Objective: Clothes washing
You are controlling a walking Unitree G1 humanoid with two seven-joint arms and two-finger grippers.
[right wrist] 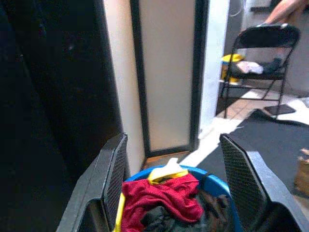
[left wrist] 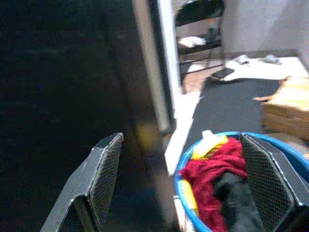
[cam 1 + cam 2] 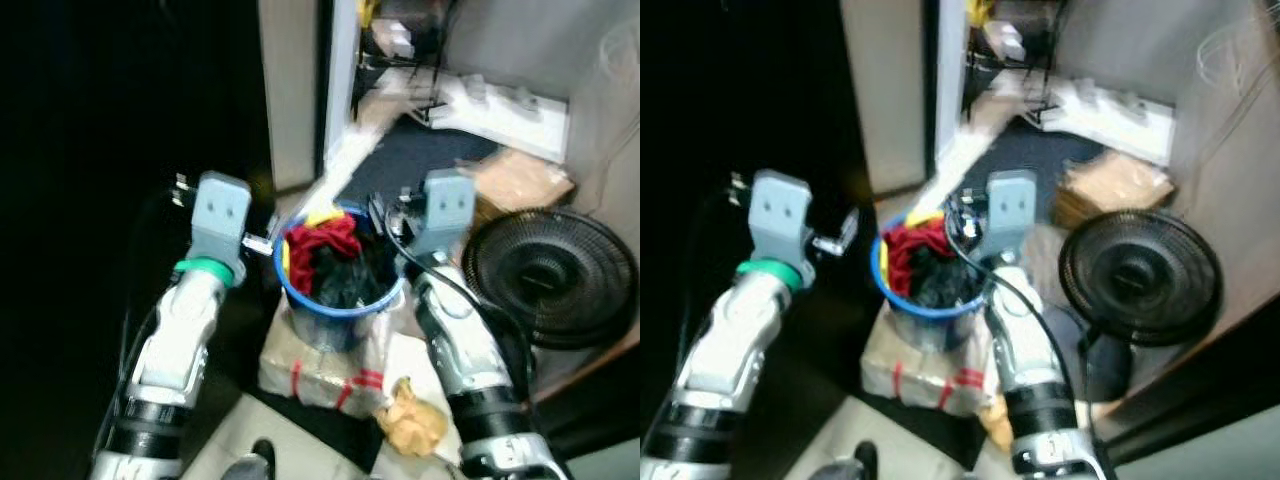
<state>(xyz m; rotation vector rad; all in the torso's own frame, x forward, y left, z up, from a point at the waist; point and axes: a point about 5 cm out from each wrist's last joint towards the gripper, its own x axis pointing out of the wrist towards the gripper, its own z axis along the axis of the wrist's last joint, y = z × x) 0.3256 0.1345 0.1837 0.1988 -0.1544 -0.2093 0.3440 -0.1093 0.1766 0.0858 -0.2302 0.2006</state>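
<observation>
Evidently, with jaws spread and empty, the left gripper [image 2: 193, 188] and right gripper [image 1: 178, 188] flanked the blue laundry bucket [image 3: 340, 308] of red and dark clothes [image 3: 330, 255], suggesting the pick-up step, which next called for closing on its rim.

Floor [image 3: 420, 160] — wrapped box [image 3: 320, 370], black fan [image 3: 548, 275], cardboard [image 3: 520, 178].
</observation>
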